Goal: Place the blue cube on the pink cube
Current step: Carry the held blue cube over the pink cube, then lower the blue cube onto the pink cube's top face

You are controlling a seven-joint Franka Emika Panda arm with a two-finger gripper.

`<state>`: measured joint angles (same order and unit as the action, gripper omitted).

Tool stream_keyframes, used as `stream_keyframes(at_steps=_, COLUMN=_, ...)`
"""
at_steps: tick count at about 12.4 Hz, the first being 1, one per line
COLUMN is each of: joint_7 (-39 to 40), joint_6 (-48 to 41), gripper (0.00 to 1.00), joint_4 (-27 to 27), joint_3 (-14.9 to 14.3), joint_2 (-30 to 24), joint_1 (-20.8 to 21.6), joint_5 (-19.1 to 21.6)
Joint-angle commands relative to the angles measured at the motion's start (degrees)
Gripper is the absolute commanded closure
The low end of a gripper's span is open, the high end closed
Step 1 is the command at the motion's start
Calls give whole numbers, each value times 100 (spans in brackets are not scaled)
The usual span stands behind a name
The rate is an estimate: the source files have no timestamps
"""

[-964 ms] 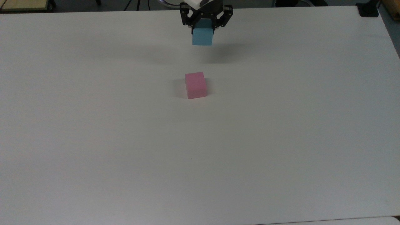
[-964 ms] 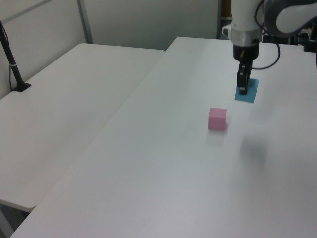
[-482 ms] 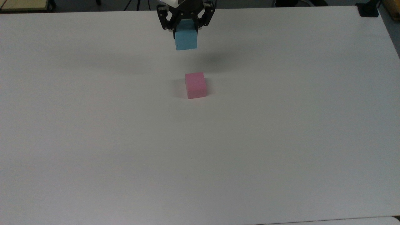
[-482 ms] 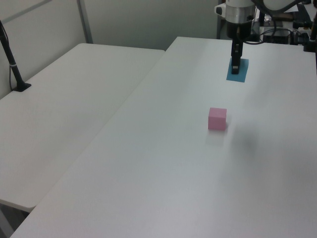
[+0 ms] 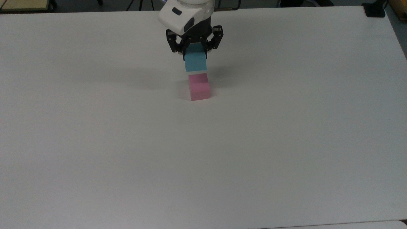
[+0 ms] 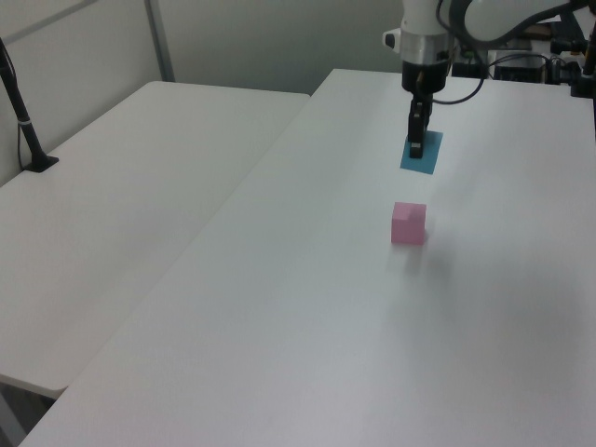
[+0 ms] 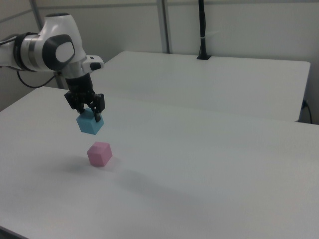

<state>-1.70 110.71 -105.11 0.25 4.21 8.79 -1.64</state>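
The blue cube (image 5: 195,62) (image 6: 421,154) (image 7: 90,123) hangs in the air, held from above by my gripper (image 5: 195,56) (image 6: 416,142) (image 7: 88,115), which is shut on it. The pink cube (image 5: 199,86) (image 6: 408,223) (image 7: 99,153) rests on the white table (image 5: 286,127). In the right view the blue cube floats a short gap above the pink one, a little toward the right view's left. In the top view the blue cube's lower edge nearly meets the pink cube's far edge.
A second white table (image 6: 121,186) (image 7: 209,74) stands alongside, with a black post (image 6: 23,121) (image 7: 202,30) clamped at its edge. A dark clamp (image 5: 375,9) sits at the top view's upper right corner.
The gripper carried the blue cube from the table's far edge toward the pink cube, first to the top view's left, then nearer at about the same height until it hangs above it.
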Motion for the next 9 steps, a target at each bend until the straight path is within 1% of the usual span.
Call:
stream_keyframes(at_steps=1, joint_7=-155, joint_6=284, gripper=67, joint_4=105, joint_3=10, joint_2=334, joint_1=53, joint_5=6)
stream_keyframes(at_steps=4, joint_7=-277, joint_6=363, gripper=67, joint_4=-70, joint_3=19, joint_2=353, joint_1=184, joint_5=-196)
stream_keyframes(at_steps=6, joint_7=-409, joint_6=643, gripper=67, joint_4=-254, joint_3=19, joint_2=396, joint_1=228, joint_5=-275)
stream_keyframes(at_steps=9, joint_7=-489, joint_6=715, gripper=67, joint_4=-282, joint_3=28, joint_2=546, joint_1=237, joint_5=-434)
